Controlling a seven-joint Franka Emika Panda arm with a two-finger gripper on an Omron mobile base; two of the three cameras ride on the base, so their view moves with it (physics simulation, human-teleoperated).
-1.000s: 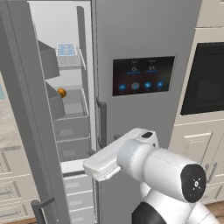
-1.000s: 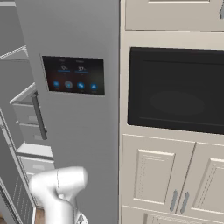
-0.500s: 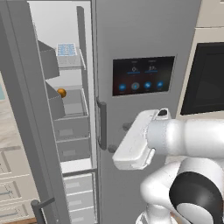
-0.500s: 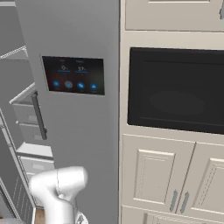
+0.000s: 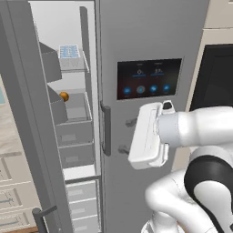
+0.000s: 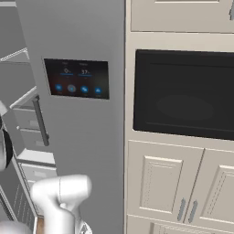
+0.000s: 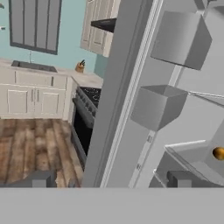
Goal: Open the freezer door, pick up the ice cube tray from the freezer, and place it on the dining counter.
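Observation:
The freezer door (image 5: 22,113) stands swung wide open at the left, its bar handle (image 5: 43,214) low down. Inside the freezer (image 5: 75,136) the pale blue ice cube tray (image 5: 69,51) lies on an upper shelf. My gripper (image 5: 127,135) is open and empty, in front of the touchscreen door and right of the freezer opening, well below the tray. In the hand view my gripper (image 7: 111,181) looks along the open door's edge (image 7: 118,96) and its grey door bins (image 7: 157,105). I cannot tell whether the beige countertop (image 5: 7,132) past the door is the dining counter.
A small orange thing (image 5: 64,96) sits on a middle freezer shelf. The touchscreen door (image 6: 77,77) with its handle (image 6: 40,119) is shut. A black wall oven (image 6: 183,93) and cream cabinets (image 6: 164,183) stand to the right. A stove (image 7: 85,113) stands beyond the open door.
My arm has swung up and to the right, from low by the freezer drawers to in front of the touchscreen door. The gripper stays open. The tray and door have not moved.

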